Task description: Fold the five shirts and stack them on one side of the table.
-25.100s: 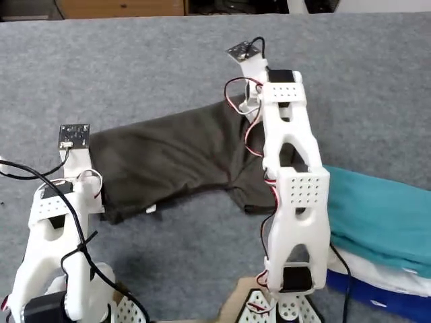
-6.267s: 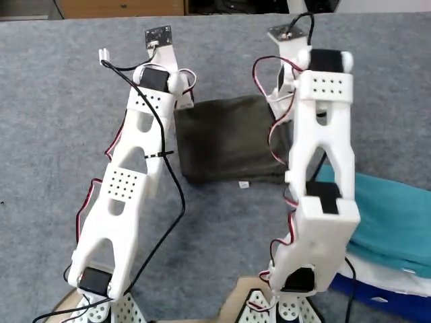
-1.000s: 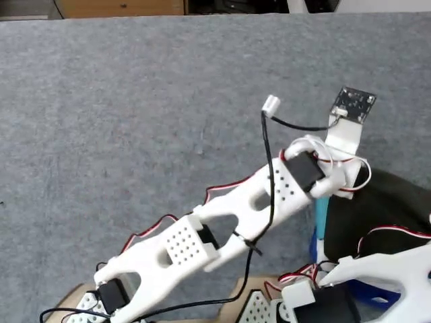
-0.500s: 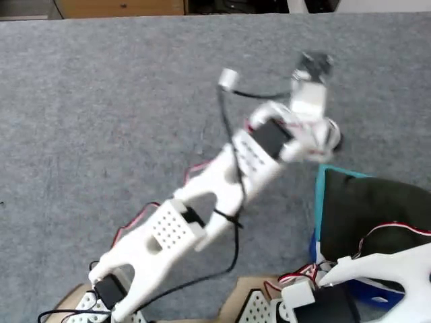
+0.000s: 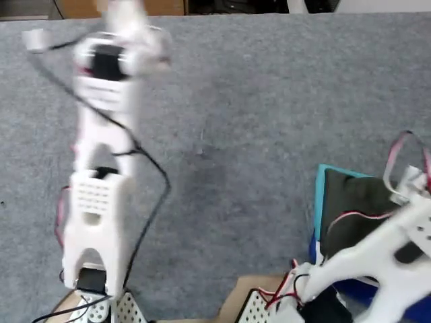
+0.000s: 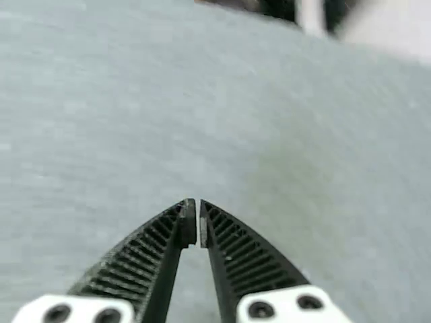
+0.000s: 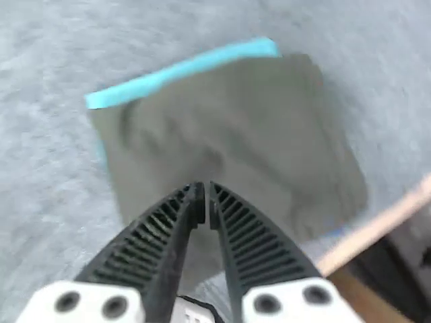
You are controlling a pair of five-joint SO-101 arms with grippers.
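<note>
High view: the left arm (image 5: 100,141) stretches toward the far left corner of the table (image 5: 256,101). The right arm (image 5: 377,249) sits over the near right corner, above the stack there. A folded dark shirt (image 5: 350,202) lies on top. A teal shirt (image 5: 318,195) peeks out along the side facing the table's middle, and a blue shirt (image 5: 313,250) shows below at the near end.

Left wrist view: the left gripper (image 6: 195,215) is clenched on nothing, tips all but touching, over bare grey table.

Right wrist view: the right gripper (image 7: 202,195) is likewise clenched and empty. It hangs over the dark shirt, a flat rectangle with the teal edge along one side.
</note>
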